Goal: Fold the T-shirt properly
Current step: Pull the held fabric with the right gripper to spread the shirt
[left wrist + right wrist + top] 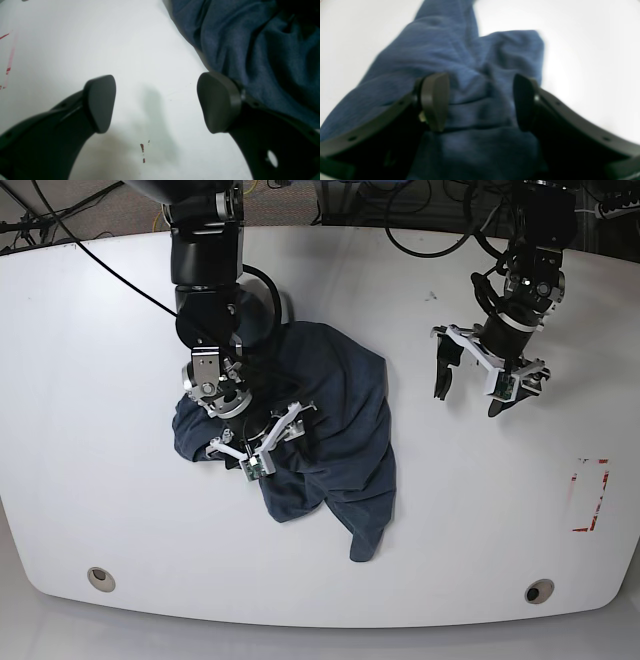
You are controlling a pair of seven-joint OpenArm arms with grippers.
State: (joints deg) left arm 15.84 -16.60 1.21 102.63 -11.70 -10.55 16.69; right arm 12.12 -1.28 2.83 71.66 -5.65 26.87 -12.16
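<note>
While the T-shirt (320,420) lies in a crumpled heap directly under the right gripper (258,442), the left gripper (490,380) hangs well apart from it over bare table (100,330), jaws spread wide and empty. The right gripper's jaws also stand apart, straddling a bunched ridge of cloth; nothing looks pinched between its pads (435,100).

Closing here could go badly: the folds between those pads look several layers thick, so a grab may lift a wad instead of 1 edge and tangle the heap further. With the other arm so far off, a single-handed lift could also drag the garment across the table.

Only the base view shows the whole heap and both arms. The right wrist view alone shows the wrinkles between the pads. From the left wrist view, cloth edges in at the upper right, beyond 1 pad.
</note>
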